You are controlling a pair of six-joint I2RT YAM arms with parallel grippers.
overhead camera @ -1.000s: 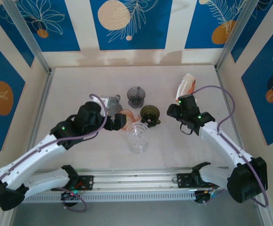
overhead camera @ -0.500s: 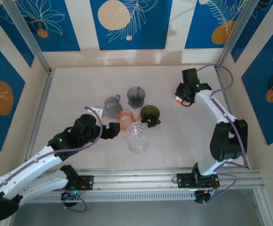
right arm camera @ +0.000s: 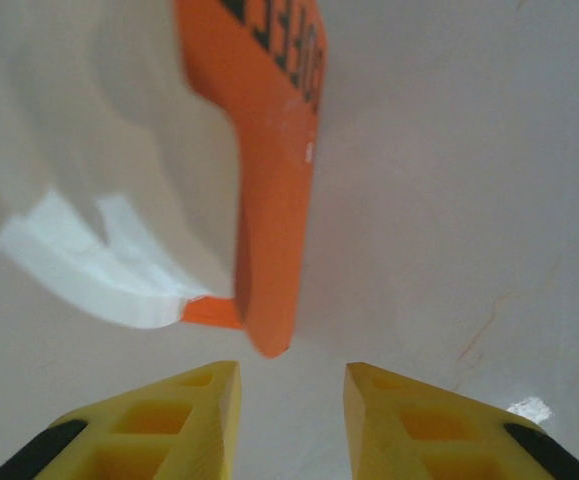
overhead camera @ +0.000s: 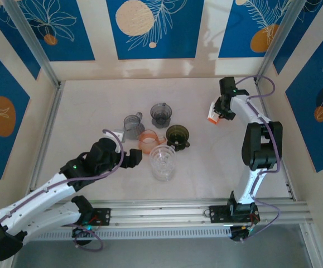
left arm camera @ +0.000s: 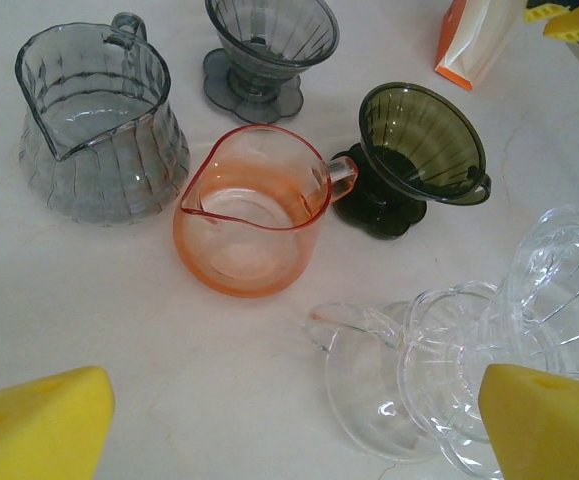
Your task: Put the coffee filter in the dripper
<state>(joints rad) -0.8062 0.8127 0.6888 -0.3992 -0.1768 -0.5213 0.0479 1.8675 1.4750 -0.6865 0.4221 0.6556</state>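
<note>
Right wrist view first: the right gripper [right arm camera: 289, 378] has its fingers [right arm camera: 169, 415] drawn narrow with nothing between them. The orange-and-white coffee filter pack [right arm camera: 269, 160] lies on the worktop [right arm camera: 469, 200] just ahead of the tips. On the left wrist camera, the left gripper [left arm camera: 289, 420] is spread wide and released, high beside the clear dripper [left arm camera: 529, 310]. Beyond it stand an orange jug [left arm camera: 249, 215], olive dripper [left arm camera: 424, 145], grey dripper [left arm camera: 269, 40] and grey jug [left arm camera: 94, 130]. The filter pack sits far right, well apart from them.
</note>
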